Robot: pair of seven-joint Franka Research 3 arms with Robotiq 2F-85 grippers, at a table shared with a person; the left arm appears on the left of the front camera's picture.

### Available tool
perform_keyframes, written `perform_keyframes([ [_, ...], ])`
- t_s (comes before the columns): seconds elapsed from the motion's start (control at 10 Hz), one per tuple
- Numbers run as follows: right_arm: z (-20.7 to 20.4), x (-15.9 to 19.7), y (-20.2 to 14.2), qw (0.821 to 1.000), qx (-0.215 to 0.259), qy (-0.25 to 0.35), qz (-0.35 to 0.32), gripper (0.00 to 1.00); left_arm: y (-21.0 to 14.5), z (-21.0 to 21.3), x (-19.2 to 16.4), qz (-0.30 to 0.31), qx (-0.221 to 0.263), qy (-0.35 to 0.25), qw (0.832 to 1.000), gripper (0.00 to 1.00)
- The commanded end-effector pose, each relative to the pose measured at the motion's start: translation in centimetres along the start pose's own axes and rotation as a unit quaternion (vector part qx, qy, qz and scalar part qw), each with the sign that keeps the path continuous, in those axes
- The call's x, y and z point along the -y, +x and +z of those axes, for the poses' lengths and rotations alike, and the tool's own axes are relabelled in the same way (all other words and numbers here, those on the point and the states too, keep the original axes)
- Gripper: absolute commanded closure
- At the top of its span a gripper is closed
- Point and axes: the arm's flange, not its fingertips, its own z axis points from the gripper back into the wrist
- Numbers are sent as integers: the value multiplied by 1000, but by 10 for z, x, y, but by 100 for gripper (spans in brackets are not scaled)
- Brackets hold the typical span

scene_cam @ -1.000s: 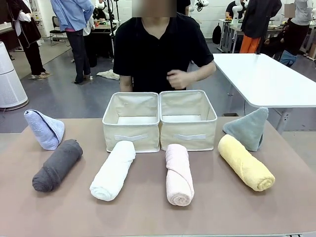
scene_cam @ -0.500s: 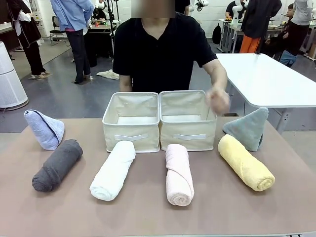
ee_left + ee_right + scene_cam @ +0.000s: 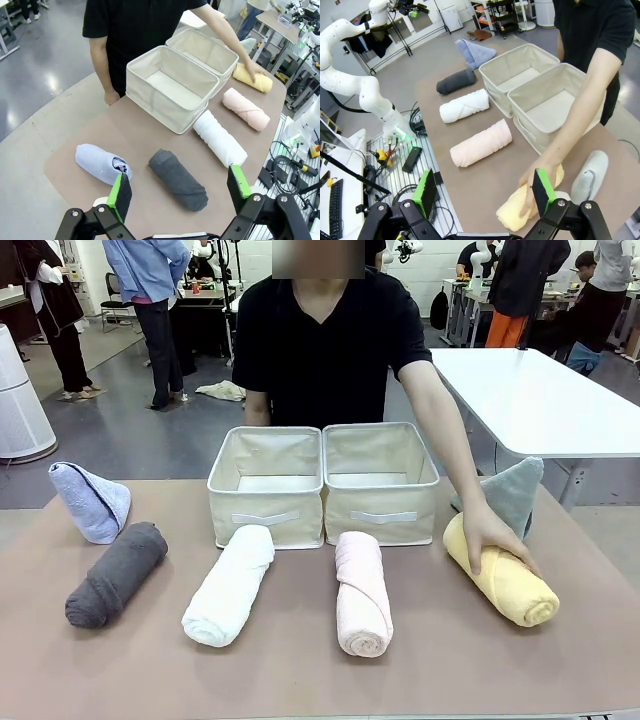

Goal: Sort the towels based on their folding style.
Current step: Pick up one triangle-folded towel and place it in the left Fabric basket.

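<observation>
Several towels lie on the brown table. From left to right they are a lavender-blue triangle fold (image 3: 92, 502), a dark grey roll (image 3: 116, 574), a white roll (image 3: 229, 585), a pink roll (image 3: 362, 592) and a yellow roll (image 3: 515, 588). A grey-green triangle fold (image 3: 514, 492) stands behind the yellow one. The person's hand (image 3: 490, 538) rests on the yellow roll (image 3: 520, 212). My left gripper (image 3: 179, 187) hangs open high up beyond the table's left end. High up beyond the table's right end, my right gripper (image 3: 485, 192) is open and holds nothing.
Two beige fabric baskets, left (image 3: 265, 518) and right (image 3: 383, 518), stand side by side at the table's far middle, both empty. The person stands behind them. A white table (image 3: 540, 400) is at the back right. The other arm (image 3: 350, 75) shows far off.
The person's hand has come down from chest height, past the right basket, onto the yellow roll. The towels and both grippers have stayed where they were.
</observation>
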Motion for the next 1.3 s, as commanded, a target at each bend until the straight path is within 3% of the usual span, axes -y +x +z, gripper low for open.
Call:
perform_keyframes([
  [0.0, 0, 0, 0, 1000, 5, 5, 3, 0, 12, -13, -14, 45, -54, 15, 997, 0],
  [0.2, 0, 0, 0, 1000, 5, 5, 3, 0, 31, -54, -37, 134, -206, 33, 969, 0],
  [0.3, 0, 0, 0, 1000, 5, 5, 3, 0, 36, -70, -44, 159, -251, 43, 954, 0],
  [0.4, 0, 0, 0, 1000, 5, 5, 3, 0, 43, -98, -61, 202, -306, 56, 929, 0],
  [0.5, 0, 0, 0, 1000, 5, 5, 3, 0, 46, -123, -75, 235, -333, 70, 911, 0],
  [0.9, 0, 0, 0, 1000, 5, 5, 3, 0, 32, -190, -91, 282, -356, 206, 867, 0],
  [1.0, 0, 0, 0, 1000, 5, 5, 3, 0, 31, -191, -87, 267, -346, 220, 872, 0],
  [1.1, 0, 0, 0, 1000, 5, 5, 3, 0, 30, -190, -99, 281, -354, 159, 878, 0],
  [1.2, 0, 0, 0, 1000, 5, 5, 3, 0, 30, -190, -99, 281, -354, 159, 878, 0],
])
